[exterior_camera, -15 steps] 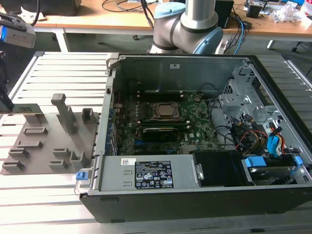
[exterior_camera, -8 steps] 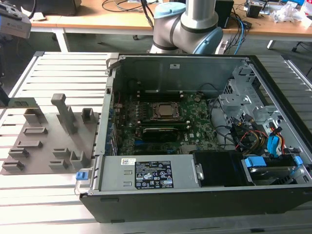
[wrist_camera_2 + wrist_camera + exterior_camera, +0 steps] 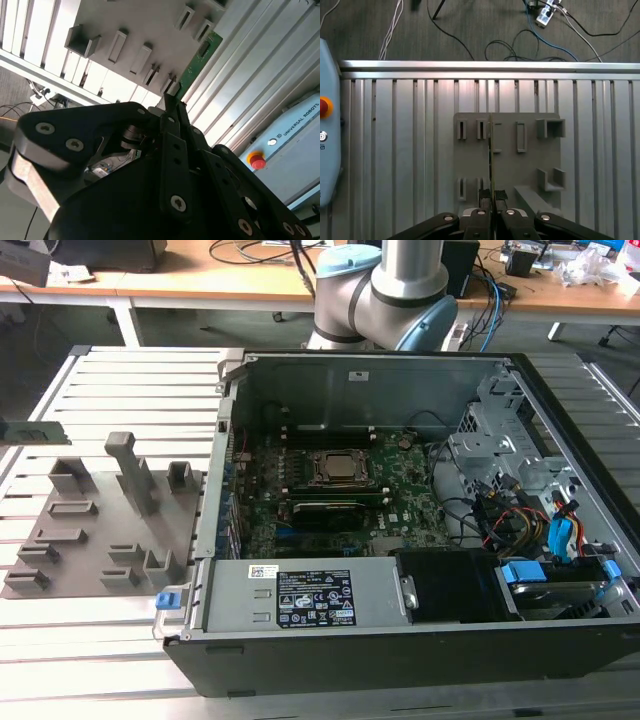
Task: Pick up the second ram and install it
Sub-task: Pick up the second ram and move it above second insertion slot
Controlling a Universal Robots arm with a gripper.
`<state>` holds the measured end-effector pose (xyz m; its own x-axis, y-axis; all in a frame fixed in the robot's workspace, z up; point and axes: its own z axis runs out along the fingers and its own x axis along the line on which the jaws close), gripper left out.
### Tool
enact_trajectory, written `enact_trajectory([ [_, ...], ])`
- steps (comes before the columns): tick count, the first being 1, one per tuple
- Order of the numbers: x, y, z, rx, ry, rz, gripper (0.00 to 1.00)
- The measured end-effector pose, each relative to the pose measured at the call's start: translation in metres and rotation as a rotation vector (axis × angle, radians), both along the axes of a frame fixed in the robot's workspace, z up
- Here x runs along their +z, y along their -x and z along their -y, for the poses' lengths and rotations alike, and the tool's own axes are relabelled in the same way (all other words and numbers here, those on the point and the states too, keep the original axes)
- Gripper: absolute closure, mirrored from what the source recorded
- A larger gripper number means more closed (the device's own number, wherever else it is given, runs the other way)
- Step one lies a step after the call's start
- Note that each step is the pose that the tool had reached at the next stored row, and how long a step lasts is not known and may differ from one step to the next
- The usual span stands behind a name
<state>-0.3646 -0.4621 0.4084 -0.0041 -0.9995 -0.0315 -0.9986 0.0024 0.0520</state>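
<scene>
The gripper [image 3: 492,199] is pinched narrow on the ram [image 3: 491,155], a thin green stick that juts out past the fingertips over the grey holder [image 3: 525,165] in both wrist views. Gripped on so little of it, the stick could likely tilt or slip, or snag on the holder's raised posts. The holder lies on the slatted table [image 3: 120,390] at the exterior view's left. Further right stands the open computer case [image 3: 400,650]. Its side wall and the loose cables [image 3: 500,520] crowd the motherboard [image 3: 400,490], so a tilted stick could jam.
</scene>
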Motion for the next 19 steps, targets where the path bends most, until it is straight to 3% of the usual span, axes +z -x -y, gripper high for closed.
enact_trajectory([
  [7, 0.0234, -0.001, 0.0, 0.0, 0.0004, -0.0011, 0.86],
  [19, 0.0499, -0.001, 0.0, 0.0, 0.0012, -0.003, 0.86],
])
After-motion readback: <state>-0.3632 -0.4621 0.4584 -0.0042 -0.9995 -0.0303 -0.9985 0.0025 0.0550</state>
